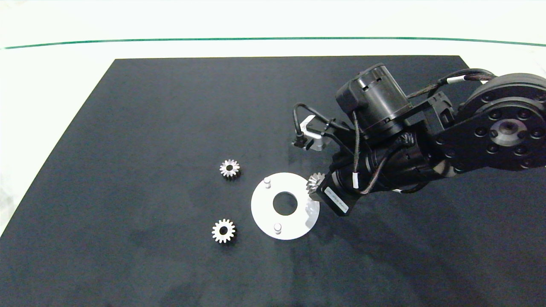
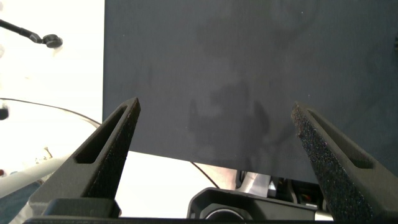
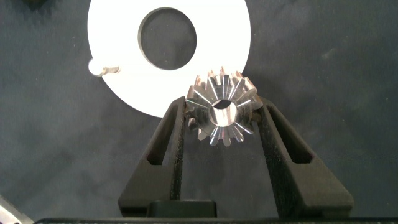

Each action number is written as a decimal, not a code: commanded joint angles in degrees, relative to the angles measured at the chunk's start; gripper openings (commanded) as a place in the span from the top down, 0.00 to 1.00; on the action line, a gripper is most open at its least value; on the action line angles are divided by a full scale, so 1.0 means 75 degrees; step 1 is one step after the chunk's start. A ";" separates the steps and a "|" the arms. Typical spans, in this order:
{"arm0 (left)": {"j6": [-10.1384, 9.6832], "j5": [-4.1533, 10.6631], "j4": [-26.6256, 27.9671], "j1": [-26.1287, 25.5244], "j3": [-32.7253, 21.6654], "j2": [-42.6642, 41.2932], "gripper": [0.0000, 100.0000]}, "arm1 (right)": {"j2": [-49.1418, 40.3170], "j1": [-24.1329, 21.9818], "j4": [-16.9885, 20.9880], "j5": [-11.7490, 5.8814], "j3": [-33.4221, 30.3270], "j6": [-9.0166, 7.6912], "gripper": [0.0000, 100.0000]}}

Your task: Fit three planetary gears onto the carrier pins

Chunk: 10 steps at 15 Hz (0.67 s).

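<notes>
Your right gripper (image 3: 221, 115) is clamped on one planetary gear (image 3: 222, 111), a finger (image 3: 176, 134) pressing on each side of its toothed rim, and the gear is tilted so you look into its dark centre hole from the wrist camera. From above, that held gear (image 1: 315, 183) sits right over the white disc's (image 1: 262, 209) right-hand edge, up off the mat. The right arm (image 1: 426, 136) comes in from the right side and covers that edge of the disc, so the third pin is hidden there.

Two carrier pins stand bare on the disc: one (image 1: 267, 182) at the far left of the rim, one (image 1: 277, 228) at the near side. The wrist camera catches one pin (image 3: 95, 67) by the disc's rim, away from the gear.

Two more gears lie flat on the black mat (image 1: 149, 128), left of the disc and apart from it: one (image 1: 229, 168) farther back, one (image 1: 223, 231) nearer you.

Your left gripper (image 2: 214, 134) hangs with its fingers (image 2: 115, 146) spread wide, nothing between them, over a bare stretch of mat near its edge, out of the overhead view.
</notes>
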 commanded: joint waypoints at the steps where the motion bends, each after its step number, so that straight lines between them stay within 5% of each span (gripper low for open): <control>1: 0.0007 -0.0002 0.0035 0.0002 -0.0001 -0.0001 0.00 | 0.0213 0.0015 0.0024 -0.0017 -0.0107 0.0038 0.87; 10: 0.0007 -0.0002 0.0176 -0.0010 -0.0012 -0.0013 0.00 | 0.0295 -0.0044 0.0024 -0.0028 -0.0083 0.0038 0.87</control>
